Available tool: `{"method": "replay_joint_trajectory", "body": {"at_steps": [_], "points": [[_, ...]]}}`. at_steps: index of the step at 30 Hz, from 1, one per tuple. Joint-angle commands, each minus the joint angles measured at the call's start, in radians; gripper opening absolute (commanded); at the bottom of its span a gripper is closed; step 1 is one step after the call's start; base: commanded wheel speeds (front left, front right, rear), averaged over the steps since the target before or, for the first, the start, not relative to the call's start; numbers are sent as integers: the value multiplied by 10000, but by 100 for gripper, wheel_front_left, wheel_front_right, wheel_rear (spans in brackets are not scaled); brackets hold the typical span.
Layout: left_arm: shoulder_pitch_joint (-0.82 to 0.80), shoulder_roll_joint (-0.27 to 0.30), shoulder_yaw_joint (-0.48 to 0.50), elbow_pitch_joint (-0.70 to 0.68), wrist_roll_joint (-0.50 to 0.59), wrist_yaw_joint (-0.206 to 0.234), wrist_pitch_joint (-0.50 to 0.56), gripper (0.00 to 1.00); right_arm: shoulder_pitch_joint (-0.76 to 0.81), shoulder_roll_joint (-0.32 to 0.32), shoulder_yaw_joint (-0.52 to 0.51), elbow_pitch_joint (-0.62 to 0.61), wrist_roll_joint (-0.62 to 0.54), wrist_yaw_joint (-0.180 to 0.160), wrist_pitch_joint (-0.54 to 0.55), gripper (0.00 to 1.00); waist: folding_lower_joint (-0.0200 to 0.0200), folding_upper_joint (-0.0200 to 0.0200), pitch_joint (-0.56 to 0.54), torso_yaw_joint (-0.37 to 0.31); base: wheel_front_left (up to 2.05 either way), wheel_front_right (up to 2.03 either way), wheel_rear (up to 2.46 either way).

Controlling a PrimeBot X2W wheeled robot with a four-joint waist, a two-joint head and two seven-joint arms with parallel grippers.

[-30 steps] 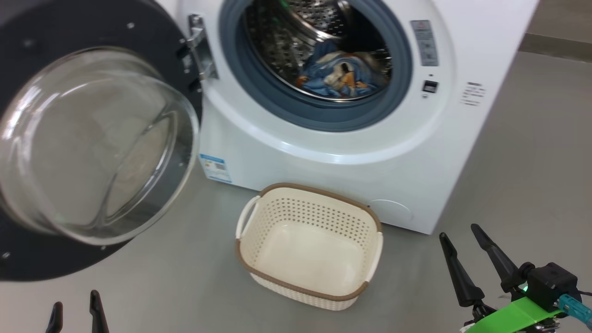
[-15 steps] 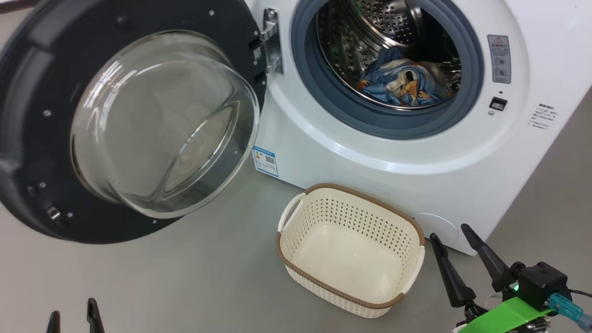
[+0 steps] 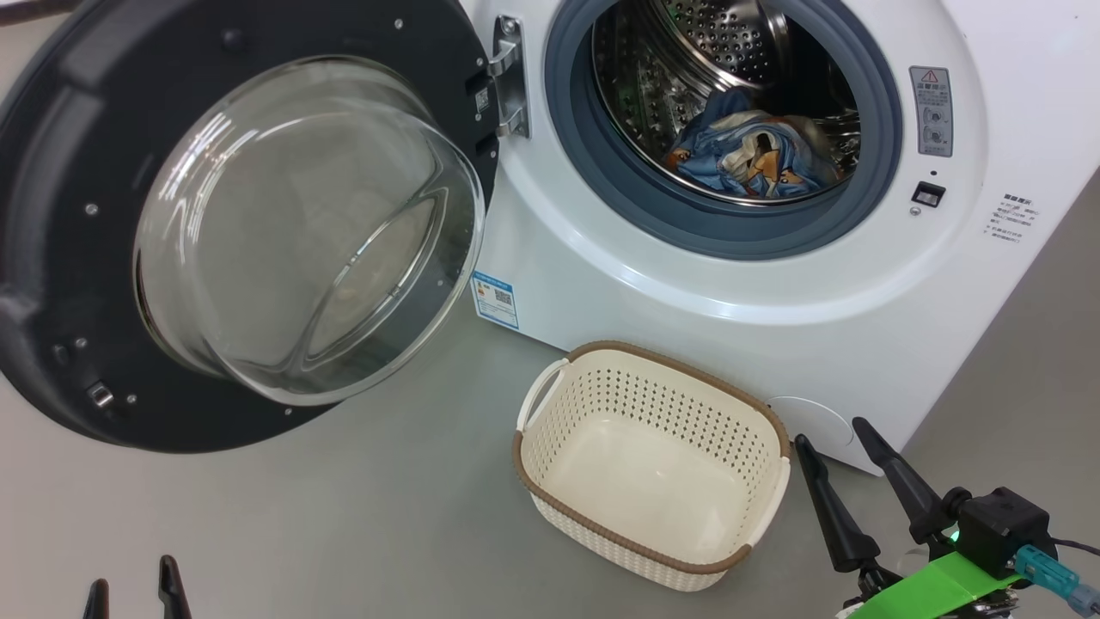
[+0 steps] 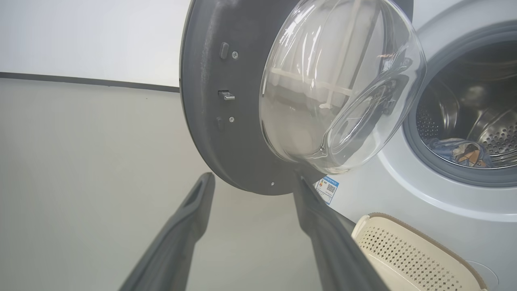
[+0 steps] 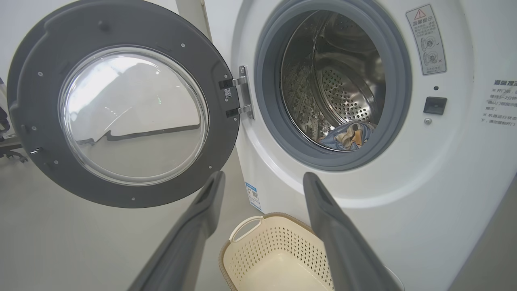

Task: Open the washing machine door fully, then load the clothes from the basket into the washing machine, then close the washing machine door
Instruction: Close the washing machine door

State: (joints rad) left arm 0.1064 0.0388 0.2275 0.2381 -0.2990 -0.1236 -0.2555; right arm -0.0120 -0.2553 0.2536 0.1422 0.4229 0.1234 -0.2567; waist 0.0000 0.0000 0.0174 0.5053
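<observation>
Quick colour rundown. The washing machine (image 3: 687,292) is done in plain white, with a grey-blue seal (image 3: 730,230) round the opening and a shiny steel drum (image 3: 730,34) dotted all over with small holes. The door (image 3: 60,172) is rimmed in dark grey-black, with clear glass in the middle. The clothes (image 3: 748,159) are patterned light blue with orange and cream patches. The basket (image 3: 636,404) is made in cream, peppered with rows of little holes, edged in a brown woven look, with white handles. A blue-topped label (image 3: 496,299) is stuck on the white front. The floor (image 3: 301,516) is kept flat grey. The left gripper (image 3: 131,574) and right gripper (image 3: 830,432) are finished in black, with a bright green strip (image 3: 932,589) and a teal plug (image 3: 1041,569) behind the right one.
</observation>
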Motion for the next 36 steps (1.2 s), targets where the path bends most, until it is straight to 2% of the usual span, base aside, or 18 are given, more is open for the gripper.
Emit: {"method": "replay_joint_trajectory", "body": {"at_steps": [1,5,6,8,9,12,14,18,24,28,29,36], "points": [[-226,115,300,-335,5,37,-63,100,-301,-108,143,-216,38,73,-51,100,0,0,15,-26,0,0,0],[-356,114,358,-598,50,17,-63,100,-259,-68,92,-240,32,73,-51,100,0,0,80,-112,0,0,0],[-410,114,397,-697,48,9,-63,97,-253,-63,82,-246,31,73,-51,100,0,0,104,-136,0,0,0],[-551,114,527,-919,6,-8,-63,71,-267,-63,73,-258,30,73,-51,100,0,0,183,-203,0,0,0],[-653,114,604,-1043,-26,-17,-63,48,-278,-66,66,-262,31,73,-51,100,0,0,212,-230,0,0,0],[-1035,183,875,-1514,-110,-45,-63,19,-301,-60,34,-273,35,73,-51,100,0,0,299,-310,0,0,0],[-1539,557,1131,-1942,-401,-62,-63,0,-312,-39,46,-287,30,73,-51,100,0,0,365,-403,0,0,0],[-2327,1413,1420,-2292,-1398,-67,-63,0,-349,8,101,-292,30,73,-51,100,0,0,471,-555,0,0,0],[-3712,3300,1901,-1769,-3460,-69,173,0,-497,9,173,-315,45,73,-51,100,0,0,734,-823,0,0,0],[-4785,4359,2285,-579,-5004,-69,726,0,-635,-47,230,-347,51,73,-51,100,0,0,984,-991,0,0,0],[-4785,4359,2285,-579,-5004,-69,726,0,-635,-47,230,-347,51,73,-51,100,0,0,984,-991,0,0,0],[-6414,6043,2499,2180,-7135,-70,2264,0,-923,-119,413,-367,63,73,-51,100,0,0,1376,-1333,0,0,0]]}}
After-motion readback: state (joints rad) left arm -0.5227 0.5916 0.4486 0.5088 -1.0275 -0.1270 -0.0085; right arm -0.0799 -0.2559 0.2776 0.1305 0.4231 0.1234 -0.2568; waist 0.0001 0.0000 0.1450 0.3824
